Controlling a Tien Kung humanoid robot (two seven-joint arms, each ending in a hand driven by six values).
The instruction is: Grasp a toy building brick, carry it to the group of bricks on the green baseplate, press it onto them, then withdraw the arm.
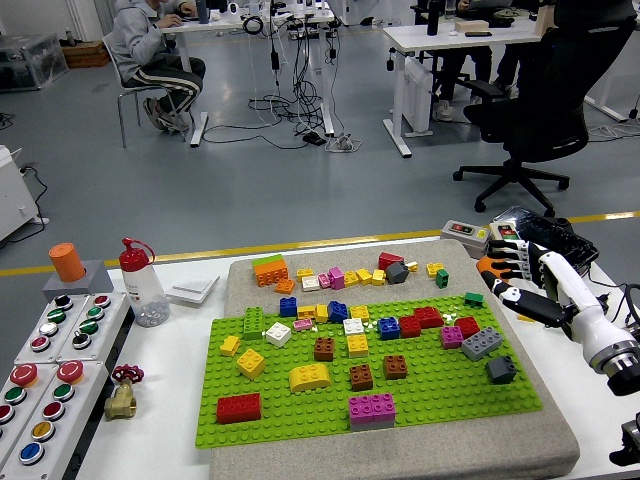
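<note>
Loose bricks (340, 277) lie scattered at upper center just past the green baseplate (300, 410), within reach for picking, with the brick group (395, 325) mid-frame; right hand (520, 275) hovers at right edge, fingers grasping an orange object.

Even, bright overhead room light fell over the scene, casting only short soft shadows beside the coloured plastic bricks (360, 377) on the flat green studded baseplate (430, 395), with faint glare on the clear plastic bottle (146, 293), sharp focus on the white worktop (170, 420) and slightly softer detail in the far background.
</note>
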